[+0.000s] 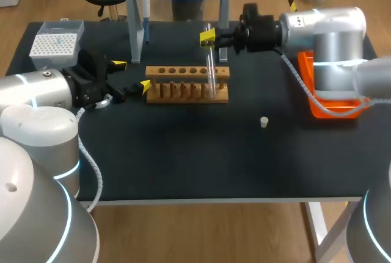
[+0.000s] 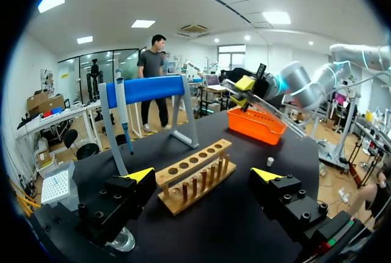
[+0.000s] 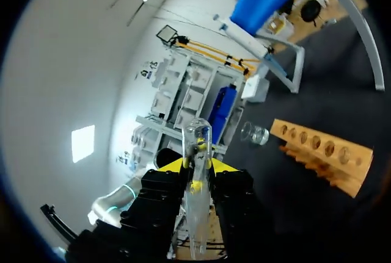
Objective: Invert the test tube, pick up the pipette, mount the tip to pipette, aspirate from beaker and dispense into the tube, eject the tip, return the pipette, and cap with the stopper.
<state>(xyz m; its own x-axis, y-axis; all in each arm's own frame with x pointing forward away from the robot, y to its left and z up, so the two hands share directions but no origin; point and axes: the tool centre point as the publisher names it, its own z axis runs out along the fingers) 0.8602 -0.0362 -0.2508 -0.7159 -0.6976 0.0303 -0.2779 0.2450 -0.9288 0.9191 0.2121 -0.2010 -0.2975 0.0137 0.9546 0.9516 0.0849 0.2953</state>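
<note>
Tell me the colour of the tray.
The tray is orange, clearest in the left wrist view.

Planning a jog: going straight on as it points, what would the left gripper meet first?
Probably the wooden test tube rack, directly ahead of the left gripper; depth is unclear.

test tube (image 1: 211,71): clear glass, near upright, clamped in right tool (image 1: 209,38) at right end of wooden rack (image 1: 187,84) | pipette (image 1: 145,7): hanging upright behind rack | stopper (image 1: 264,122): pale, on counter (image 1: 183,153) front-right of rack | beaker (image 3: 253,133): clear, left of rack
</note>
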